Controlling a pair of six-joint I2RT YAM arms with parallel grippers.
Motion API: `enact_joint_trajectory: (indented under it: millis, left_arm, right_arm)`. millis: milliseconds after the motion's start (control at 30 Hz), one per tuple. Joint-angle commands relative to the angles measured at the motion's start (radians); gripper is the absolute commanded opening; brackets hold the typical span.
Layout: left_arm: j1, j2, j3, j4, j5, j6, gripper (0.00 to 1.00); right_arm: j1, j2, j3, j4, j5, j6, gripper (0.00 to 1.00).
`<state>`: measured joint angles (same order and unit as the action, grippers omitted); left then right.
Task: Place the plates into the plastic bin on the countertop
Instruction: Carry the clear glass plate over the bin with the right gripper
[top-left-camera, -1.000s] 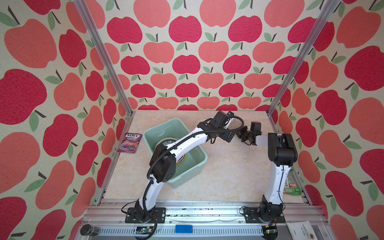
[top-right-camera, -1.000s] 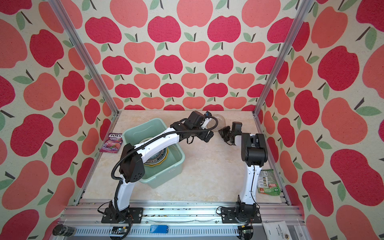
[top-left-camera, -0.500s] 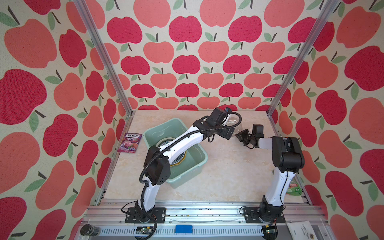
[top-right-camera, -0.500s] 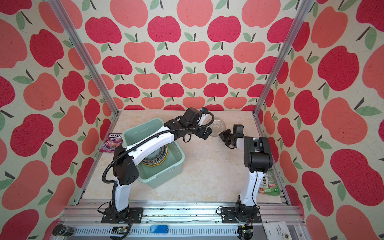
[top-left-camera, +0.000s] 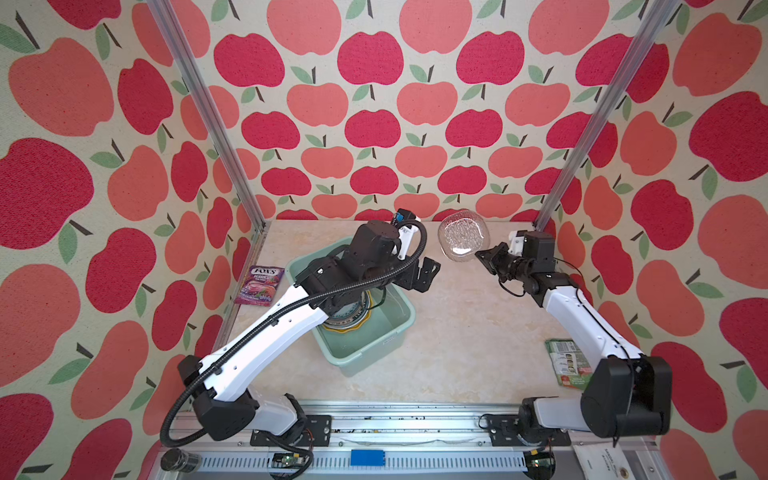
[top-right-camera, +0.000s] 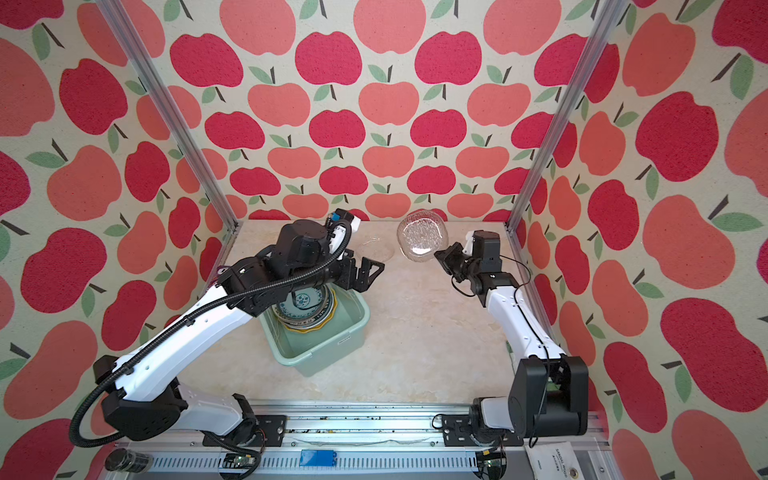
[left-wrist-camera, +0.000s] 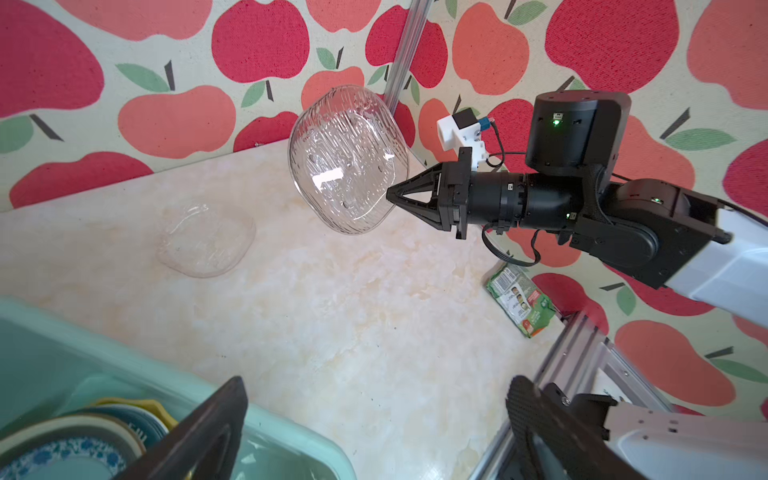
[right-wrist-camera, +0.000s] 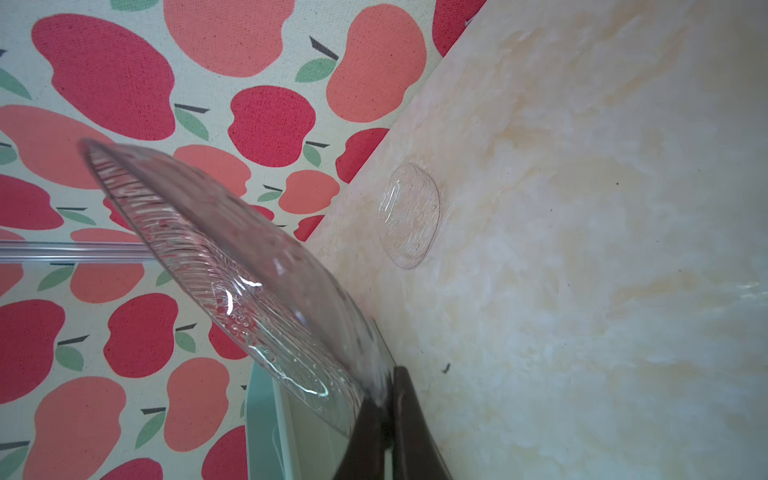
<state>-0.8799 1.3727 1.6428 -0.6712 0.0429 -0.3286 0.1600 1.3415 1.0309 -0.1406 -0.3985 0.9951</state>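
Note:
My right gripper (top-left-camera: 478, 252) (top-right-camera: 436, 252) (left-wrist-camera: 388, 194) (right-wrist-camera: 392, 374) is shut on the rim of a squarish clear glass plate (top-left-camera: 463, 239) (top-right-camera: 422, 239) (left-wrist-camera: 347, 160) (right-wrist-camera: 232, 282), held tilted on edge above the back of the countertop (top-left-camera: 457, 332). A second glass plate (top-right-camera: 376, 247) (left-wrist-camera: 205, 241) (right-wrist-camera: 409, 216) lies flat on the countertop to its left. The mint-green plastic bin (top-left-camera: 365, 353) (top-right-camera: 324, 353) (left-wrist-camera: 291, 432) holds a stack of plates (top-left-camera: 349, 320) (top-right-camera: 305, 309) (left-wrist-camera: 83, 440), a blue-patterned one on top. My left gripper (top-left-camera: 424, 276) (top-right-camera: 368, 276) (left-wrist-camera: 376, 386) hangs open and empty over the bin's far right corner.
A purple candy packet (top-left-camera: 259, 284) lies by the left wall. A green packet (top-left-camera: 567, 361) (left-wrist-camera: 521, 303) lies at the right edge under my right arm. Metal frame posts stand at both back corners, and a rail runs along the front.
The right gripper has raised the glass plate off the countertop and tipped it on edge. The left gripper has drawn back leftward to the bin, still open.

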Motion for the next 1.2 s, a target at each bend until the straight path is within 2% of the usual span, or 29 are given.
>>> enact_joint_trajectory:
  millis: [0,267,433,633,733,933,1167]
  left_arm:
    - [-0.002,-0.129,-0.116,-0.085,0.006,-0.128,0.99]
    - [-0.006,-0.525,-0.404,-0.103,-0.107,-0.309,0.99]
    - [-0.005,-0.704,-0.499,-0.153,-0.181,-0.344,0.99]
    - [-0.005,-0.749,-0.464,-0.31,-0.36,-0.292,0.99]
    - [-0.005,-0.764,-0.451,-0.318,-0.426,-0.25,0.99]
    - [-0.005,-0.788,-0.436,-0.309,-0.485,-0.196,0.99]
    - [-0.005,-0.768,-0.389,-0.329,-0.502,-0.127,0.99]
  right_arm:
    - [0.068,-0.081,0.032,-0.168,0.051,-0.014,0.0]
    - [0.299,-0.166,0.124,-0.317,0.129,0.02,0.0]
    - [0.426,-0.137,0.212,-0.371,0.17,0.034,0.0]
    - [0.598,-0.012,0.327,-0.429,0.207,0.06,0.0]
    - [0.679,0.07,0.4,-0.462,0.242,0.07,0.0]
    - [0.804,0.235,0.547,-0.493,0.318,0.117,0.0]
    - [0.865,0.388,0.646,-0.503,0.4,0.226,0.0]
